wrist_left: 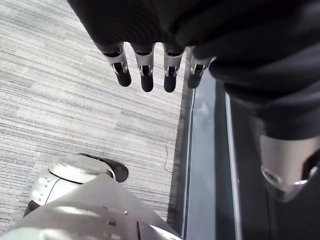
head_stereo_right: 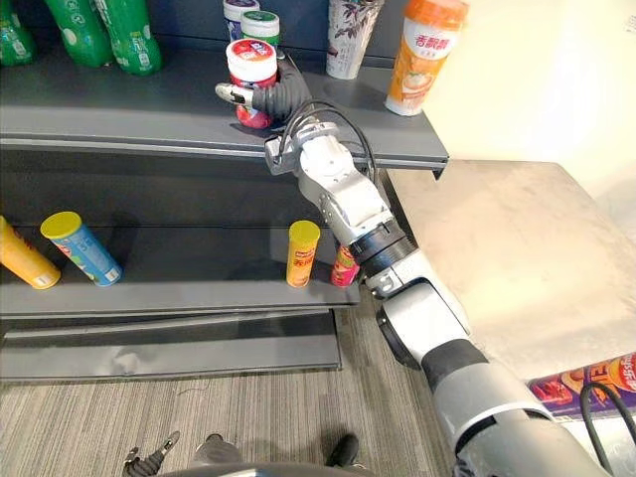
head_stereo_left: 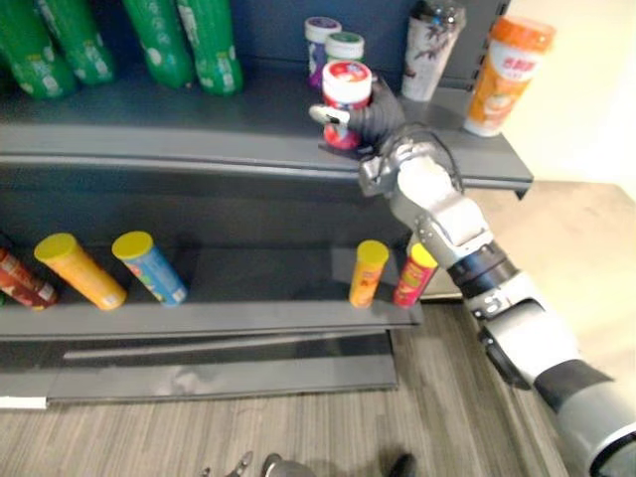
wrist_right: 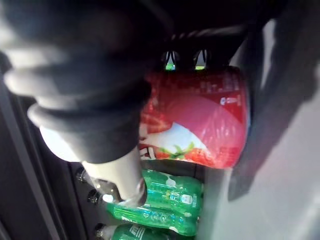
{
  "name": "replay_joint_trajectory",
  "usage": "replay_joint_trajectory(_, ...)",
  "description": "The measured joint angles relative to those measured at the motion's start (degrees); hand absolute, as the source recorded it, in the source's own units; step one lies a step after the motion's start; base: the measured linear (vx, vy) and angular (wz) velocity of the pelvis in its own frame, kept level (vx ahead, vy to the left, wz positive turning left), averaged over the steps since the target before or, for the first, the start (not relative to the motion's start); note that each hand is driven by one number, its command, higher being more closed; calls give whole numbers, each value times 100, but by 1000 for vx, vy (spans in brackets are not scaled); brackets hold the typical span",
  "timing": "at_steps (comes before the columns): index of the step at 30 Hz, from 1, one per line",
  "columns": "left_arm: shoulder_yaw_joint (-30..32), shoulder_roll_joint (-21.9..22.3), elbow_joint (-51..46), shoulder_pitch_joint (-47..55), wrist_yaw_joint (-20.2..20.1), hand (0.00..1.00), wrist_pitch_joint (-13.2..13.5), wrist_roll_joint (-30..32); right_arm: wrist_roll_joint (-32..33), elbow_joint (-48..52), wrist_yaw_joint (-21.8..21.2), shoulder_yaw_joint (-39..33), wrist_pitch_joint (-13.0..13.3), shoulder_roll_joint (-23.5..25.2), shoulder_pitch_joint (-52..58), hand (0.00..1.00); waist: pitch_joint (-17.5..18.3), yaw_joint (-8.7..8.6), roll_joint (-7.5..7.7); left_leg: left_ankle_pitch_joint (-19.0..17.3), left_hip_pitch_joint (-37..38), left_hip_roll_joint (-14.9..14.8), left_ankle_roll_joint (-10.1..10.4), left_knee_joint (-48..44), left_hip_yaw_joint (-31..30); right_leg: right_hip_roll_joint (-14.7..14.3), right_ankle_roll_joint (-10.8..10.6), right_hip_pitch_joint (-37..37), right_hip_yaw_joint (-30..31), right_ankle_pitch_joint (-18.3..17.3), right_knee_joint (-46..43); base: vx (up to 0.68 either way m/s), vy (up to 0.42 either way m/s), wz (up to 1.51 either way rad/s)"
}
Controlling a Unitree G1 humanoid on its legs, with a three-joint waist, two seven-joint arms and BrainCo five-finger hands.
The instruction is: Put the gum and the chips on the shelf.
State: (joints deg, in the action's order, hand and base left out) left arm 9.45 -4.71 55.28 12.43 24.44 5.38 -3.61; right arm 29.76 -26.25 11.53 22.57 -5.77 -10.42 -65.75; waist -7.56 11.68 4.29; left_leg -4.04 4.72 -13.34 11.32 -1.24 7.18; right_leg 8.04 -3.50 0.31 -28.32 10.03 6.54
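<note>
A red gum jar (head_stereo_left: 346,94) with a white lid is upright at the front of the upper shelf (head_stereo_left: 149,129), in the grip of my right hand (head_stereo_left: 380,119). The fingers and thumb curl round its body (wrist_right: 200,120). Whether its base rests on the shelf I cannot tell. Chips cans stand or lean on the lower shelf (head_stereo_left: 248,303): a yellow-orange one (head_stereo_left: 368,271) and a red one (head_stereo_left: 414,273) below my forearm, a blue one (head_stereo_left: 149,266) and an orange one (head_stereo_left: 79,270) to the left. My left hand (wrist_left: 145,70) hangs over the floor by the shelf's base, fingers straight and empty.
Green bottles (head_stereo_left: 189,40) line the back left of the upper shelf. Two more small jars (head_stereo_left: 333,40) stand behind the red one, with a patterned cup (head_stereo_left: 432,45) and an orange cup (head_stereo_left: 509,75) to the right. A grey table (head_stereo_right: 497,248) stands right of the shelf, with a purple printed package at its near edge.
</note>
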Motion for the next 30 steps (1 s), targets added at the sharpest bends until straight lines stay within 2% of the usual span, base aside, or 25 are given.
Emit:
replay_joint_trajectory(9, -1, 0, -68, -25, 2, 0, -64, 6, 0, -166, -13, 53, 24, 9, -178, 100, -107, 107, 1, 3, -49, -6, -6, -4, -26, 2, -1, 3, -38, -14, 0, 0, 0, 0)
replay_joint_trajectory(23, -7, -8, -83, -26, 2, 0, -103, 6, 46, -369, -222, 153, 209, 12, -295, 100, -158, 110, 27, 15, -49, -19, -2, -7, -20, 9, -13, -8, -29, -31, 0, 0, 0, 0)
replay_joint_trajectory(24, -7, -8, -90, -27, 3, 0, -103, 7, 45, -369, -223, 155, 226, 12, -297, 0, -166, 112, 30, 16, -48, -23, -1, -6, -20, 7, -11, -8, -29, -32, 0, 0, 0, 0)
replay_joint_trajectory(30, -10, -14, -95, -26, 3, 0, -107, 22, 35, -369, -212, 211, 265, 12, -314, 0, -173, 110, 40, 22, -41, -28, 8, -5, -17, 5, -9, -12, -27, -33, 0, 0, 0, 0)
